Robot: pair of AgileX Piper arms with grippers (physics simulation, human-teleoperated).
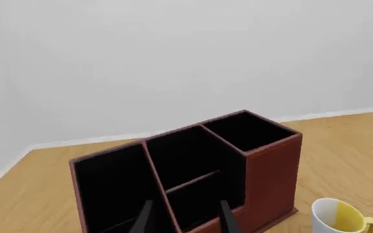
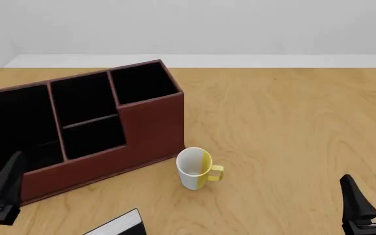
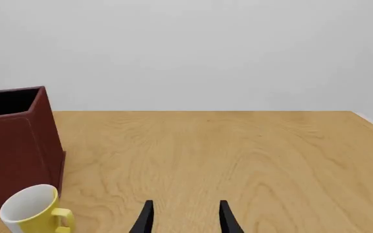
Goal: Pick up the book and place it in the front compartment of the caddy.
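Note:
The book lies flat at the table's near edge, partly cut off in the front view; its pale panel faces up with a black edge beside it. The reddish-brown caddy stands at the back left, black cells empty, taller corner to the right. In the left wrist view my left gripper is open, pointing at the caddy. One of its fingers shows left of the book. My right gripper is open at the near right, far from the book, with nothing between its fingers.
A white-and-yellow mug stands upright just in front of the caddy's right end, its handle toward the right; it also shows as the mug and the mug. A pale wall lies behind the wooden table.

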